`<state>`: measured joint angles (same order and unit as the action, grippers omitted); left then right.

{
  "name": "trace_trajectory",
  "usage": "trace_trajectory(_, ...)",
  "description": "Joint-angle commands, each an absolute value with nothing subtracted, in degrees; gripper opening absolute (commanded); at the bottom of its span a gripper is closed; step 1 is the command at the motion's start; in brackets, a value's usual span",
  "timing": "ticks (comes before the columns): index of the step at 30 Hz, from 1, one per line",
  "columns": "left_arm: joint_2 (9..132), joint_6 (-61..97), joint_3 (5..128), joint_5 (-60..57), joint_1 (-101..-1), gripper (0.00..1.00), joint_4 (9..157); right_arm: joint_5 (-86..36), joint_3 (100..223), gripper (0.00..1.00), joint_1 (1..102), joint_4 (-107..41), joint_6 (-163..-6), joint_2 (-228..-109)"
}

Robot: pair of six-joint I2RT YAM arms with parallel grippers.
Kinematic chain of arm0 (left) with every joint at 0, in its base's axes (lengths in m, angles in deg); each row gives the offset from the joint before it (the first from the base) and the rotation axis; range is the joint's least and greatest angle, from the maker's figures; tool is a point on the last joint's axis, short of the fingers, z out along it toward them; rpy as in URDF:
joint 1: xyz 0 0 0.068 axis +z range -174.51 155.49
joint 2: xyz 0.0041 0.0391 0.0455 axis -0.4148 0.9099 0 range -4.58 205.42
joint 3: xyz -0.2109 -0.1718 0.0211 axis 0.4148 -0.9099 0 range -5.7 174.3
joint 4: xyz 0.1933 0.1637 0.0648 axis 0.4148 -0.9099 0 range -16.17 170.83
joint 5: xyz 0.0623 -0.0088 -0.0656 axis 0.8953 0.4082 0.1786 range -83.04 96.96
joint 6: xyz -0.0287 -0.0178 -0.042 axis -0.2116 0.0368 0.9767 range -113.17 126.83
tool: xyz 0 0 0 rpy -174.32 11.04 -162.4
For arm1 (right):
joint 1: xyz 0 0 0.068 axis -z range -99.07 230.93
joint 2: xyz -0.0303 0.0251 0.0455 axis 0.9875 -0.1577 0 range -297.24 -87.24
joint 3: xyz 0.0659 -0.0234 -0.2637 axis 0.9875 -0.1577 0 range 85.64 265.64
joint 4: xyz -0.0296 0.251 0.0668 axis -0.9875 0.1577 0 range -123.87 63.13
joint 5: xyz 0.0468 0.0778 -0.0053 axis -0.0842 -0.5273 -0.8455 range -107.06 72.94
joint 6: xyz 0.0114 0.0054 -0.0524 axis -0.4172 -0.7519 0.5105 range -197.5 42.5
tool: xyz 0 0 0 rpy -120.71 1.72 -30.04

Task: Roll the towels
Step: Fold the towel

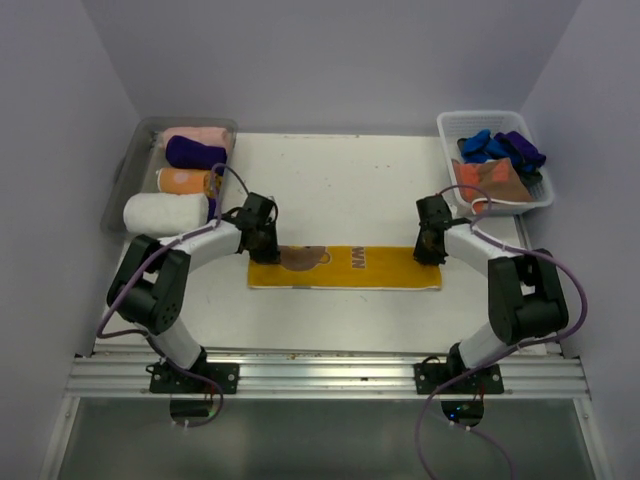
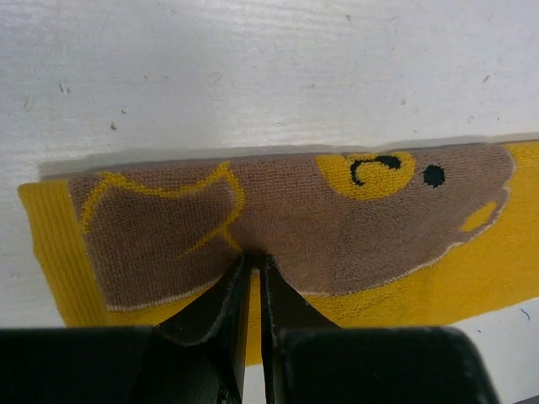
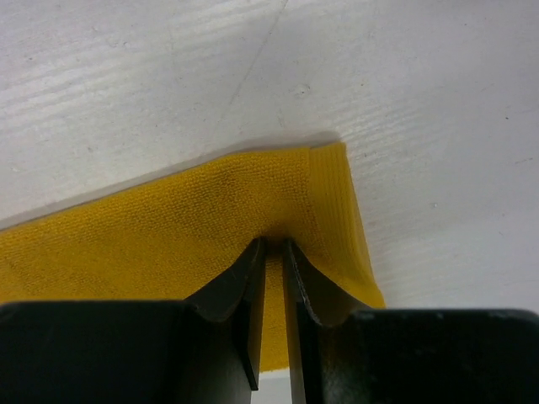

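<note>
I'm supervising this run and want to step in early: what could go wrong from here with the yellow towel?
1. The left hand and right hand each pinch only a small pucker of the mustard yellow cloth towel, so it may slip free if pulled.
2. They grip opposite ends of the long folded strip. Its middle is unheld and could sag or unfold, probably giving a loose, uneven roll.
</note>
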<state>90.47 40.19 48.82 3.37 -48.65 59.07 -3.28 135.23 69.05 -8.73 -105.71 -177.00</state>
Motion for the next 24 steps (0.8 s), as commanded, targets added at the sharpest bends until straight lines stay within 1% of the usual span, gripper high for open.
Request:
trace_trajectory(1, 92.1, 40.4, 49.1, 4.2, -48.5, 0.13, 62.4, -3.3, 135.2, 0.18, 69.1, -11.8, -105.5, -178.1)
trace_trajectory(8, 92.3, 39.5, 51.8, 5.6, -48.5, 0.12, 59.5, -3.4, 134.5, 0.18, 69.2, -10.2, -105.4, -176.2)
trace_trajectory(10, 90.8, 39.3, 52.7, 5.6, -48.5, 0.12, 58.4, -2.9, 134.0, 0.18, 69.3, -9.7, -106.0, -173.8)
trace_trajectory(11, 90.2, 39.3, 52.8, 5.6, -48.6, 0.13, 58.3, -1.6, 133.2, 0.19, 69.2, -9.3, -106.2, -170.5)
trace_trajectory(14, 88.2, 39.3, 53.3, 5.2, -48.8, 0.14, 57.6, 1.3, 131.8, 0.33, 69.8, -7.4, -105.9, -166.0)
trace_trajectory(15, 87.9, 39.3, 53.6, 5.1, -48.9, 0.14, 57.2, 2.1, 131.6, 0.40, 70.0, -6.8, -105.3, -165.7)
trace_trajectory(16, 87.9, 39.3, 53.7, 5.0, -48.9, 0.14, 56.9, 2.2, 131.3, 0.43, 71.1, -5.8, -105.1, -165.8)
trace_trajectory(18, 88.0, 39.2, 53.5, 5.6, -48.9, 0.14, 56.9, 1.2, 130.8, 0.46, 72.0, -5.1, -104.9, -166.8)
trace_trajectory(21, 88.7, 39.0, 52.8, 6.4, -48.9, 0.13, 56.4, -0.4, 131.0, 0.47, 73.5, -5.2, -104.6, -168.8)
trace_trajectory(24, 88.5, 38.9, 51.8, 6.7, -48.9, 0.13, 56.3, -3.2, 131.5, 0.52, 74.2, -6.4, -103.9, -170.5)
